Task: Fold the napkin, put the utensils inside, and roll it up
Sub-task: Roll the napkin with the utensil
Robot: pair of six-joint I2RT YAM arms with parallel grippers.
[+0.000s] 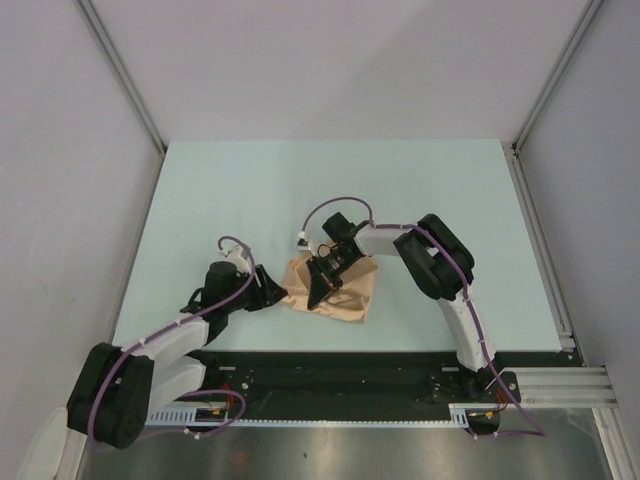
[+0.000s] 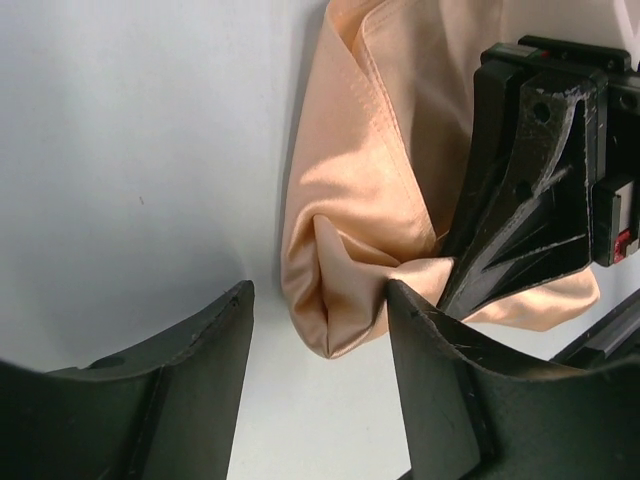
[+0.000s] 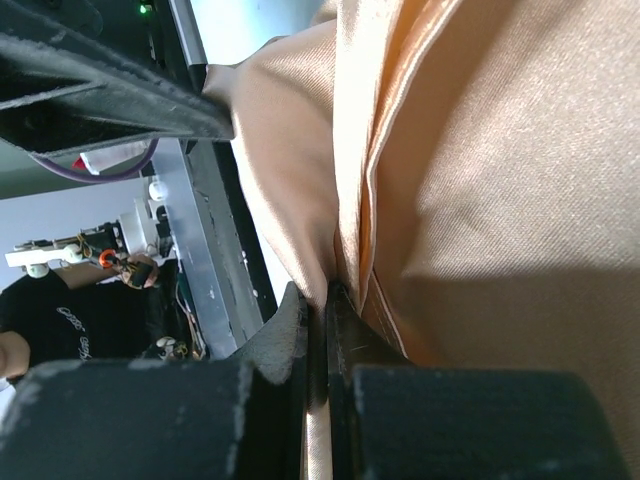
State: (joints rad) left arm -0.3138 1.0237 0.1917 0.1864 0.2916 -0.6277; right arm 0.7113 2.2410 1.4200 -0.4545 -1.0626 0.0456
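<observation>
The peach-orange napkin (image 1: 345,290) lies bunched and folded on the table's near middle. My right gripper (image 1: 318,292) is shut on a fold of the napkin (image 3: 300,200), with cloth pinched between its fingers. My left gripper (image 1: 283,292) is open at the napkin's left end. The rolled cloth tip (image 2: 340,300) sits just ahead of its fingers (image 2: 440,370), touching the right one. The other arm's black fingers (image 2: 520,210) press on the cloth there. The red-orange utensil is hidden or out of view.
The pale green table (image 1: 250,190) is bounded by white walls with metal posts (image 1: 120,70). A metal rail (image 1: 540,240) runs along the right edge. The black base bar (image 1: 330,370) lies along the near edge.
</observation>
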